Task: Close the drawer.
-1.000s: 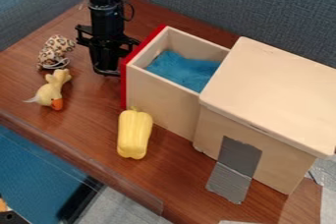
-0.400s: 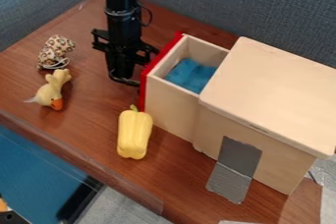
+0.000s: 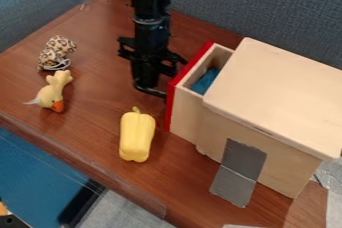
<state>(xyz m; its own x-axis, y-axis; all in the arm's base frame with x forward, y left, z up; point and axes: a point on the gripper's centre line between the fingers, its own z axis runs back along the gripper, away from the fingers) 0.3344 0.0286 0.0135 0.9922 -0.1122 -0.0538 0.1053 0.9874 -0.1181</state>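
1. Partly open, the drawer (image 3: pixel 186 114) sits just beside the jaws, to their right in the camera view, jutting from a pale wooden box (image 3: pixel 280 97).
2. Its front (image 3: pixel 169 109) is a flat red panel facing the jaws; its walls are plain, light wood.
3. Blue fluffy cloth (image 3: pixel 204 81) shows inside, beyond the red panel from the jaws.
4. The black gripper (image 3: pixel 150 89) hangs upright at that panel; how far its jaws stand apart, and whether they grasp anything, cannot be told.
5. Below the jaws in the view lies a yellow toy pepper (image 3: pixel 137 137), near the drawer.
6. Left of the jaws lie a yellow plush toy (image 3: pixel 51 94) and a spotted one (image 3: pixel 56 52).
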